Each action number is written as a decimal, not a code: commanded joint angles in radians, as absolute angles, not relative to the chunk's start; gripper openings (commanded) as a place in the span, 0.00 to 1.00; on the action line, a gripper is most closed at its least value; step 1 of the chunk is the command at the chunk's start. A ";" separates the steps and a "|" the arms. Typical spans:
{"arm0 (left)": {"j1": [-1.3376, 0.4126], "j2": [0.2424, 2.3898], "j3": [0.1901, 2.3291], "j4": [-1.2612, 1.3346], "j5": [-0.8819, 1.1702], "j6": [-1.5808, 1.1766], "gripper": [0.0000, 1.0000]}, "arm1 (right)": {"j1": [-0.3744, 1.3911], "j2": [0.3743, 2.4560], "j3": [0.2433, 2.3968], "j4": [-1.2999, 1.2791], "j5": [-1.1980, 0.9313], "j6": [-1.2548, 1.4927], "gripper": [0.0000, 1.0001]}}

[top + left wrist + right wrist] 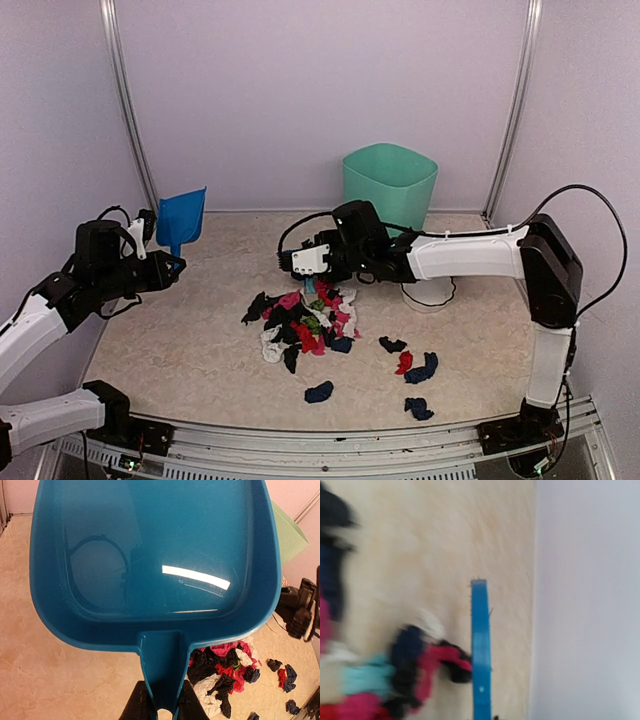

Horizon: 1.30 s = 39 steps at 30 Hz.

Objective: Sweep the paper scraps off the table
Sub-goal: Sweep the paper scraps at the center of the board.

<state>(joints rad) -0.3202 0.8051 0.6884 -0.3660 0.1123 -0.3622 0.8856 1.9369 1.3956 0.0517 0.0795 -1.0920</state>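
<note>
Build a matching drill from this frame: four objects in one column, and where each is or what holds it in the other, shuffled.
1 dustpan
2 brush
3 green bin
4 paper scraps

A heaped in the middle of the table
B held raised by the left gripper
C held by the right gripper, at the heap
D standing at the table's far edge

Pairs: 1-B, 2-C, 3-D, 4-A

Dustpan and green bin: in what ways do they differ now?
The dustpan is blue, the bin green. The left end effector holds the dustpan up; the bin stands on the table. The dustpan is shallow, the bin deep. Both are smooth, open containers.
</note>
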 commanded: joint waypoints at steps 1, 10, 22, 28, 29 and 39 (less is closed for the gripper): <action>-0.313 0.806 0.681 -0.337 0.120 -0.363 0.00 | 0.830 2.045 1.529 0.025 0.163 -1.009 0.00; -0.311 0.794 0.680 -0.340 0.114 -0.363 0.00 | 0.778 2.251 1.751 0.005 0.217 -0.932 0.00; -0.312 0.786 0.678 -0.341 0.117 -0.364 0.00 | 0.759 2.463 1.939 -0.083 0.150 -0.872 0.00; -0.311 0.787 0.678 -0.341 0.116 -0.364 0.00 | 0.788 2.397 1.824 -0.105 0.093 -0.903 0.00; -0.311 0.788 0.678 -0.341 0.117 -0.364 0.00 | 0.794 2.374 1.793 -0.104 0.082 -0.906 0.00; -0.304 0.794 0.678 -0.337 0.135 -0.362 0.00 | 0.852 2.120 1.527 -0.167 -0.044 -0.868 0.00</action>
<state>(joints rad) -0.3141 0.7990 0.6842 -0.3664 0.1196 -0.3622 0.8192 2.2147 1.6039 -0.0643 0.0593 -0.9146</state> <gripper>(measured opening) 0.140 0.046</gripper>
